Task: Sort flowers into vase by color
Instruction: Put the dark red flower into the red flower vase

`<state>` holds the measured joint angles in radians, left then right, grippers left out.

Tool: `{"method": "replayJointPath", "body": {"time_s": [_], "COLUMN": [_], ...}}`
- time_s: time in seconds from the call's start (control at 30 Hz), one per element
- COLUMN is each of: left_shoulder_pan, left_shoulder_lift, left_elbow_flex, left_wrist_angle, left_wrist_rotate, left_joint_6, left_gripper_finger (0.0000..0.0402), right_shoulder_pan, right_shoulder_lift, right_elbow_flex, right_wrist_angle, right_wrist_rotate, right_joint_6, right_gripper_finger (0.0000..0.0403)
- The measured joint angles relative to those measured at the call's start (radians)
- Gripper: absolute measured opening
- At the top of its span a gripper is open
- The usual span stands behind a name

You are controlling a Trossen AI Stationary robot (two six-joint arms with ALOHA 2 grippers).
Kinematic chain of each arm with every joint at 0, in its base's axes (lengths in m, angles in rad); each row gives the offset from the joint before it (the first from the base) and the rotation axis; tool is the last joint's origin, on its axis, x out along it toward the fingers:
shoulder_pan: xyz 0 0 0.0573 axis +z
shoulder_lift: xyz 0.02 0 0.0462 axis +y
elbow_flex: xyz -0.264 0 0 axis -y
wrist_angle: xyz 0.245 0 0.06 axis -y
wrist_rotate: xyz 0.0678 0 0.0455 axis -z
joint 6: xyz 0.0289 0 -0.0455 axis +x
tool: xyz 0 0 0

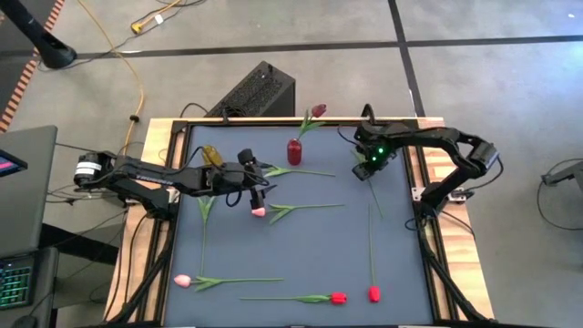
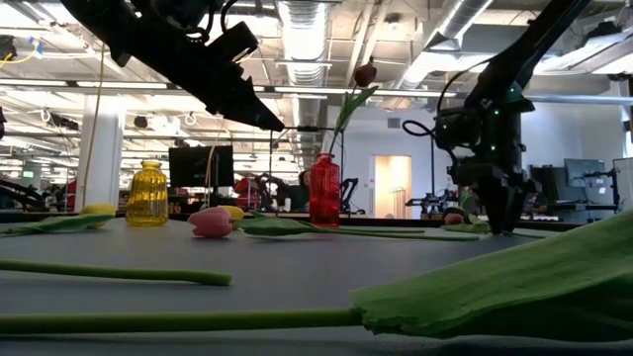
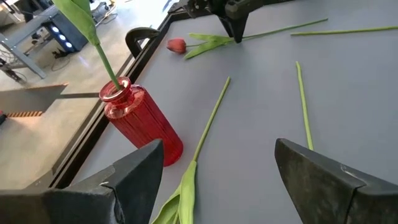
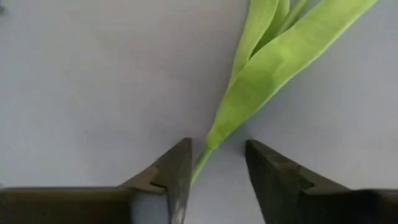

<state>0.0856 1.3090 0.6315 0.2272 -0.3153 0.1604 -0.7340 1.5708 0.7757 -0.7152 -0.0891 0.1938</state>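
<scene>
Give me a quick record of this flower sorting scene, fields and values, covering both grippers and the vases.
Red vase: upright near the table's far edge, one dark red tulip standing in it
Yellow vase: upright, no flower seen in it
Left gripper: open, empty, above the table near a pink tulip
Right gripper: open, low at the table, fingers either side of a green stem
Loose tulips: several lying flat on the table

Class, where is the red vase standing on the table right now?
In the high view, the red vase stands near the table's far edge, roughly centred, holding one dark red tulip, between the left gripper and right gripper.
</scene>
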Motion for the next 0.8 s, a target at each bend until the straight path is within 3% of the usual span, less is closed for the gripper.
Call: {"method": "replayJointPath", "body": {"time_s": [0.17,0.4,0.8], "left_shoulder_pan": [0.000,0.000,0.000], "left_shoulder_lift": [0.000,0.000,0.000], "left_elbow_flex": [0.000,0.000,0.000], "left_wrist_angle": [0.000,-0.007,-0.060], "left_wrist_rotate": [-0.002,-0.002,-0.004], "left_joint_6": [0.000,0.000,-0.028], "left_gripper_finger": [0.0295,0.0295,0.0295], "right_shoulder_pan": [0.055,0.070,-0.041], "right_shoulder_lift": [0.001,0.006,-0.120], "right_elbow_flex": [-0.001,0.033,0.108], "right_wrist_angle": [0.015,-0.018,0.038], "right_wrist_rotate": [0.056,0.046,0.037], "right_joint_6": [0.042,0.044,-0.041], "right_gripper_finger": [0.0107,0.0019,0.0018]}}
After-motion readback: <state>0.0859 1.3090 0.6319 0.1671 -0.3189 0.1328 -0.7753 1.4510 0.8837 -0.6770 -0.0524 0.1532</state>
